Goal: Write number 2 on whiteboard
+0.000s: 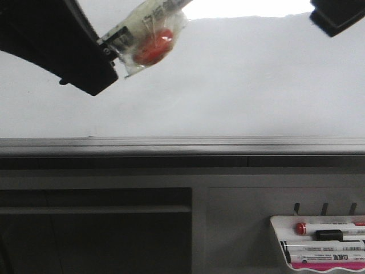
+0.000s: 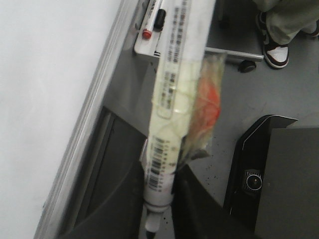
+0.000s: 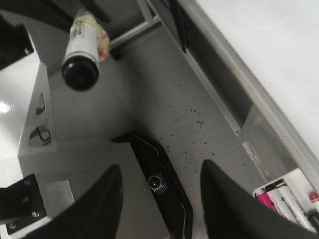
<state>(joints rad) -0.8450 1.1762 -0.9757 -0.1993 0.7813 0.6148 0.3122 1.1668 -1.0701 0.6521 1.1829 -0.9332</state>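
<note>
The whiteboard (image 1: 228,85) fills the upper half of the front view, pale and glossy, with its grey frame edge (image 1: 182,145) below. The number 2 is out of view; the board surface I see is blank. My left gripper (image 1: 108,48) is at the top left in front of the board, shut on a white marker (image 2: 174,89) wrapped in clear plastic with a red piece (image 1: 154,48) inside. The marker's dark tip (image 2: 151,230) pokes out between the fingers. My right gripper (image 3: 159,199) hangs open and holds nothing, at the top right corner (image 1: 336,17).
A white marker tray (image 1: 319,240) with several pens hangs below the board at the right. A dark cabinet panel (image 1: 97,228) sits under the frame. On the grey floor are a black base unit (image 3: 157,181) and a person's shoe (image 2: 276,50).
</note>
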